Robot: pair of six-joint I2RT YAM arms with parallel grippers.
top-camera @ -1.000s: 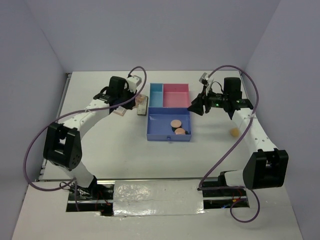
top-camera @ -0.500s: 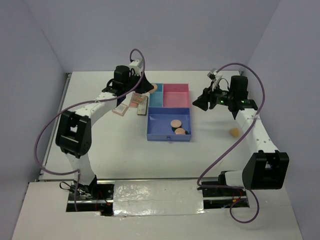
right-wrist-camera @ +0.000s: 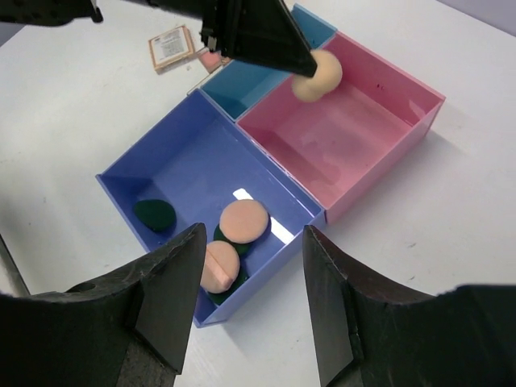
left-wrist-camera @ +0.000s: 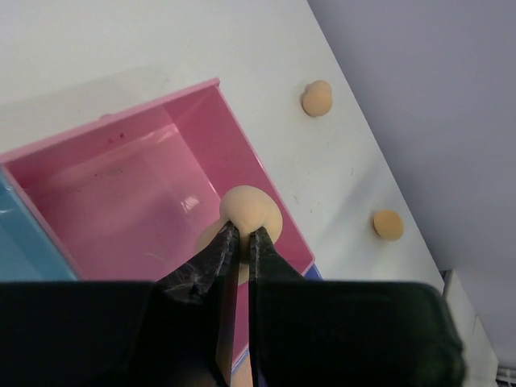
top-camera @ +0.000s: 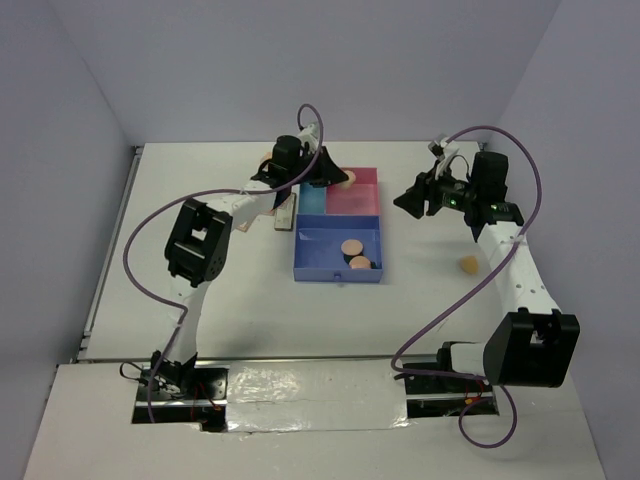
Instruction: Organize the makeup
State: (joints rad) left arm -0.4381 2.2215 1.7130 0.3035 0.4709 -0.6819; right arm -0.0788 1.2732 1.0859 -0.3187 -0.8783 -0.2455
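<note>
My left gripper (top-camera: 335,178) is shut on a peach egg-shaped sponge (left-wrist-camera: 251,211) and holds it above the tray's pink compartment (left-wrist-camera: 121,193). The sponge also shows in the right wrist view (right-wrist-camera: 317,75). My right gripper (top-camera: 410,201) is open and empty, hovering to the right of the tray (top-camera: 338,274). The dark blue compartment (right-wrist-camera: 181,165) holds two peach round puffs (right-wrist-camera: 243,219) and dark green discs (right-wrist-camera: 154,214). Palettes (right-wrist-camera: 169,47) lie on the table left of the tray. Two more peach pieces (left-wrist-camera: 318,97) lie loose on the table.
The light blue compartment (right-wrist-camera: 246,81) sits beside the pink one. A loose peach piece (top-camera: 467,264) lies on the table right of the tray, near the right arm. The left arm stretches across the table's back left over the palettes (top-camera: 284,214).
My left gripper has swung right from the palettes to above the pink compartment, carrying the peach sponge. My right gripper has drifted a little right and back.
</note>
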